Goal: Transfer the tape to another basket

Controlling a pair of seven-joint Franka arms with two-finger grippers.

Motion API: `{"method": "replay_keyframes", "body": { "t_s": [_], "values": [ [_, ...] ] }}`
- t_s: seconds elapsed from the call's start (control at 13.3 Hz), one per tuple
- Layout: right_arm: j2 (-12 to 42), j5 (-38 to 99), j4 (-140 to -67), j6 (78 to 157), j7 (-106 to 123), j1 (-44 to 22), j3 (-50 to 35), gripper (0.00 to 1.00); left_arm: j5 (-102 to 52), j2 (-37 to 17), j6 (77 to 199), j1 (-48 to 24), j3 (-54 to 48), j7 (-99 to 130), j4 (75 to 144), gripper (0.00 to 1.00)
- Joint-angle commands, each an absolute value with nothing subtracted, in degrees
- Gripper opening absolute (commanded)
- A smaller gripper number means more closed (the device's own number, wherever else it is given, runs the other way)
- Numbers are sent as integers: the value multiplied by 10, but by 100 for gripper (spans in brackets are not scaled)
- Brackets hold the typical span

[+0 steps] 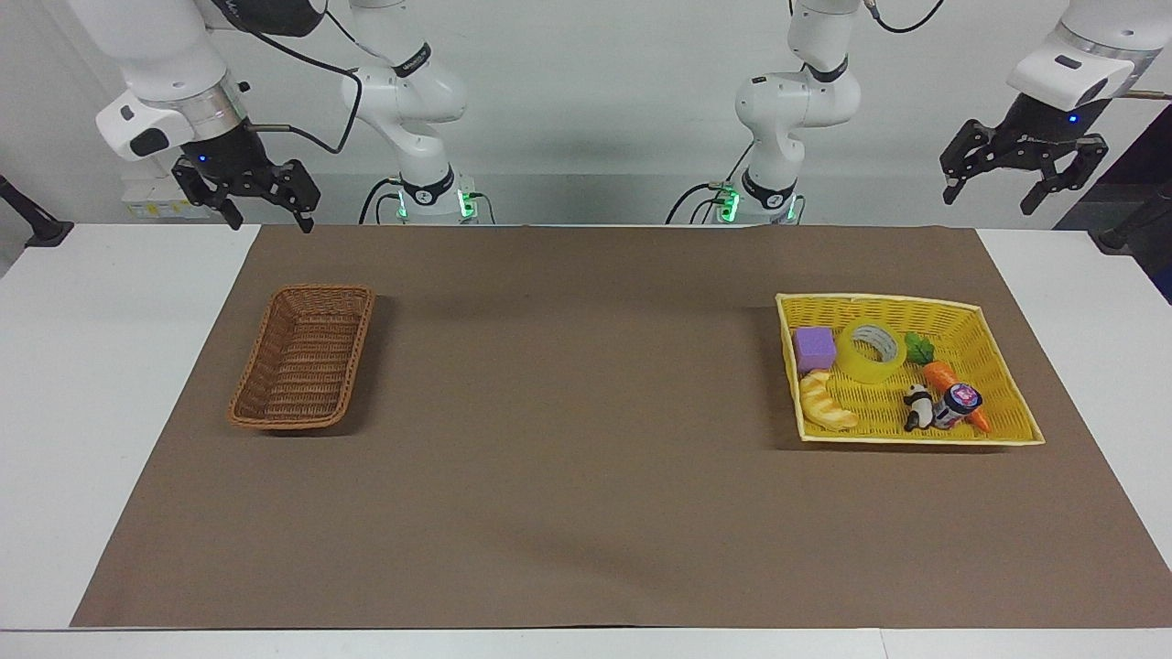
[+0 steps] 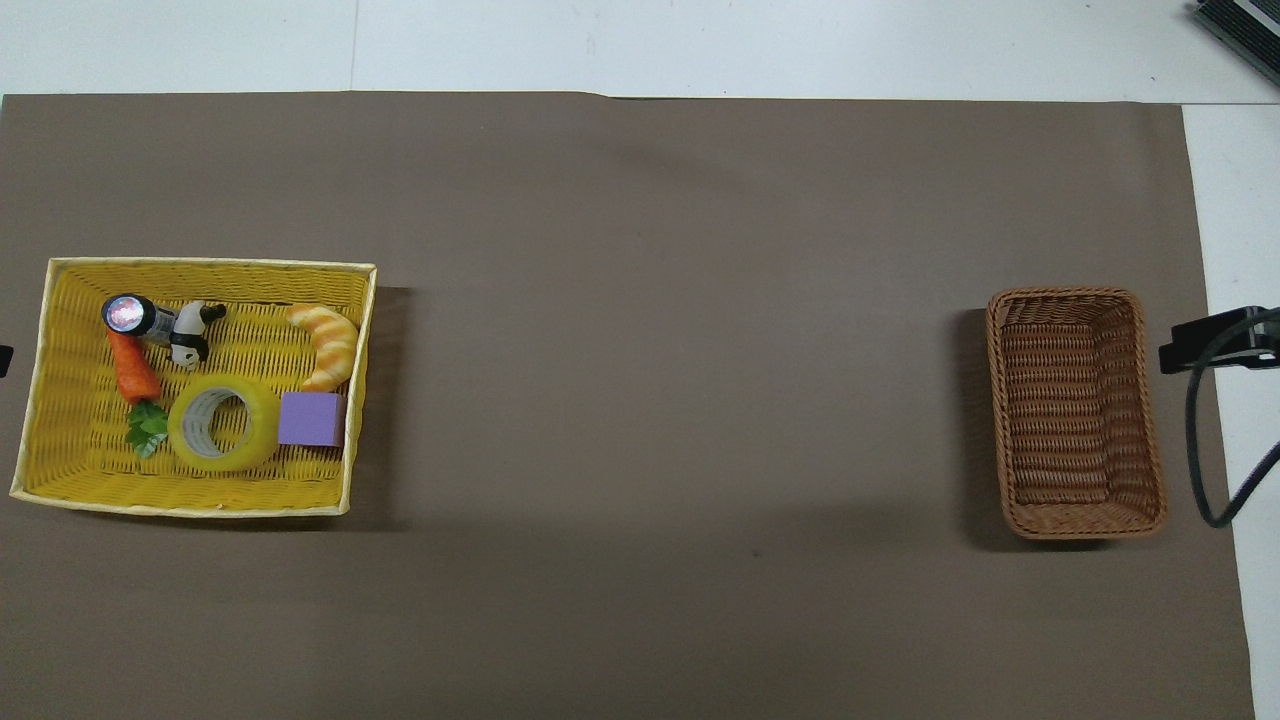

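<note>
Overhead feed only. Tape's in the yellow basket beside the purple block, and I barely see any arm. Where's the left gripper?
Observer: The left gripper is raised high at the left arm's end of the table. It is not over the yellow basket.
Operator: Fingers?
Observer: Open and empty.
Operator: And the right one?
Observer: The right gripper is also raised, open and empty. It is at the right arm's end, not over the brown basket.
Operator: Any contact with the tape?
Observer: None. The tape lies flat in the yellow basket, with both grippers well above it and to the sides.
</note>
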State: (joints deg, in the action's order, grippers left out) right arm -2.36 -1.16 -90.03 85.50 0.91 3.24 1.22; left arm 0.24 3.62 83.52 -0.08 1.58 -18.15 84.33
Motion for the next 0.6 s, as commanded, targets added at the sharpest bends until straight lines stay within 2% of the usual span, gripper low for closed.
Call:
{"method": "replay_keyframes", "body": {
  "t_s": [0.0, 0.22, 0.53],
  "values": [
    [-30, -18, -908, 860, 4, 37, 7, 100, 2, 52, 834, -10, 21, -177, 861, 100],
    [-45, -12, -933, 880, 4, 37, 7, 100, 2, 52, 844, -10, 19, -188, 863, 100],
    [-44, -14, -932, 875, 6, 35, 8, 100, 1, 53, 853, -8, 19, -237, 868, 100]
  ]
}}
